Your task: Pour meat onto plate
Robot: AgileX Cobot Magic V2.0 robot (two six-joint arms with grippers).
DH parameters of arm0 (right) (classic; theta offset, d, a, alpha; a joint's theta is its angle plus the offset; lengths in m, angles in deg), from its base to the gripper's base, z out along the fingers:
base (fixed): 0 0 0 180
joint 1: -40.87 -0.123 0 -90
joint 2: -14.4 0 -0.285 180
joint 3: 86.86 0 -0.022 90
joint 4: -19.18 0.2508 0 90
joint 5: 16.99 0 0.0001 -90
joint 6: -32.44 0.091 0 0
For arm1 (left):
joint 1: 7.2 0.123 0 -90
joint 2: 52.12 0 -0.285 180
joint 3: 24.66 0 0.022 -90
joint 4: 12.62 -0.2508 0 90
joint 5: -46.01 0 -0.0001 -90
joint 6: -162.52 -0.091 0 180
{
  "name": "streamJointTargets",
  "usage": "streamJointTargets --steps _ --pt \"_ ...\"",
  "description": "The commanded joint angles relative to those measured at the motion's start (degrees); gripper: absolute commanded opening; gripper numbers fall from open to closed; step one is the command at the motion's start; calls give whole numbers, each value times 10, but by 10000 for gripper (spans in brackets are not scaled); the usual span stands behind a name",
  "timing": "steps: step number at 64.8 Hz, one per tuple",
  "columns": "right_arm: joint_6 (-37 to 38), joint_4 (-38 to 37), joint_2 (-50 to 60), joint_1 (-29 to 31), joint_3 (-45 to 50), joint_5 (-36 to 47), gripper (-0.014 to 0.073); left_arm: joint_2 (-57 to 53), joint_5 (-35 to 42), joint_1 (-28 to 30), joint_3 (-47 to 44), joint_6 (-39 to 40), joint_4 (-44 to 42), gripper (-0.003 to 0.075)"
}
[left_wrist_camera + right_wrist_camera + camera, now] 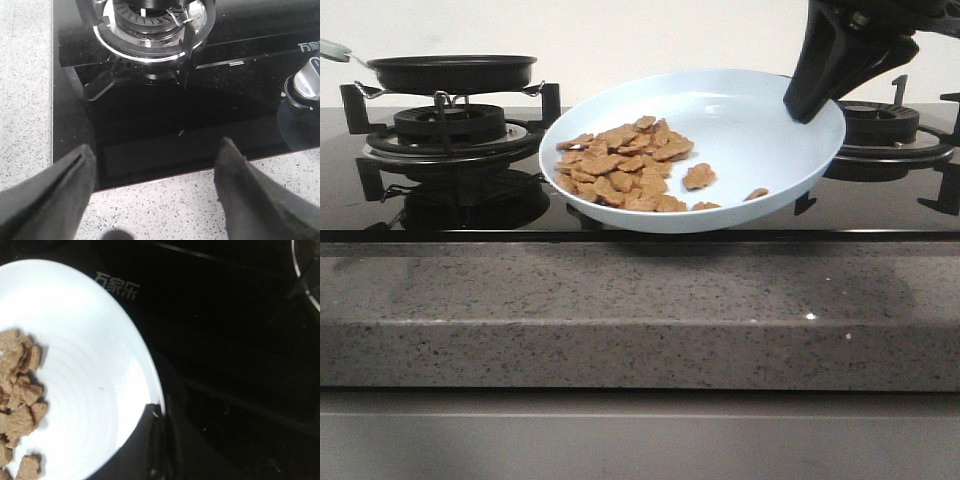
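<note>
The pale blue plate [740, 125] is held above the black stove top, tilted down toward its left. My right gripper [803, 105] is shut on its right rim. The meat [625, 165], many orange-brown slices, lies piled at the plate's low left side, with a few loose slices nearer the middle. In the right wrist view the plate [95, 390] fills the left side, the meat [17, 390] sits at the view's left edge, and my gripper [161, 415] clamps the rim. My left gripper [155, 167] is open and empty over the stove's front edge.
A black frying pan [452, 70] with a pale handle sits on the left burner [450, 125]. A second burner [885, 125] is behind the plate on the right. A stove knob [307, 85] shows in the left wrist view. The speckled stone counter [640, 310] runs along the front.
</note>
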Motion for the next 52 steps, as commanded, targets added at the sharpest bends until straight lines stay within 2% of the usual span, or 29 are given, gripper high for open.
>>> streamJointTargets --steps 1,18,40,52 --pt "-3 9 24 0 -18 43 -68 -2 32 -5 15 6 6 493" --pt "-3 8 6 6 -119 16 -68 -2 32 -5 15 6 6 492" --pt "-3 10 -118 50 -325 -86 -68 -2 32 -5 15 6 6 493" --pt "-3 11 -190 60 -400 -97 -68 -2 32 -5 15 6 6 492"
